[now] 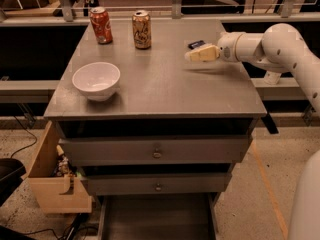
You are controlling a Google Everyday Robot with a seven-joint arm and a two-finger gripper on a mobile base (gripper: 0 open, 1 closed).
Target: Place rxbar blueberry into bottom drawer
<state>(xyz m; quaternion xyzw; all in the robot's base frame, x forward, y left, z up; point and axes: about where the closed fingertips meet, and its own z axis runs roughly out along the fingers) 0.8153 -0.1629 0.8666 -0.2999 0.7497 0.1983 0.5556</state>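
Note:
The rxbar blueberry (196,44) is a small dark bar lying flat on the grey cabinet top (160,84), towards the back right. My gripper (191,56) reaches in from the right and hovers just above the top, right in front of the bar and partly covering it. The gripper holds nothing that I can see. The bottom drawer (155,218) is pulled out at the foot of the cabinet, with a plain dark inside and nothing in it.
A red soda can (101,25) and a tan can (141,30) stand at the back of the top. A white bowl (96,80) sits front left. Two upper drawers with knobs (157,153) are shut. A wooden box (50,184) stands at the cabinet's left.

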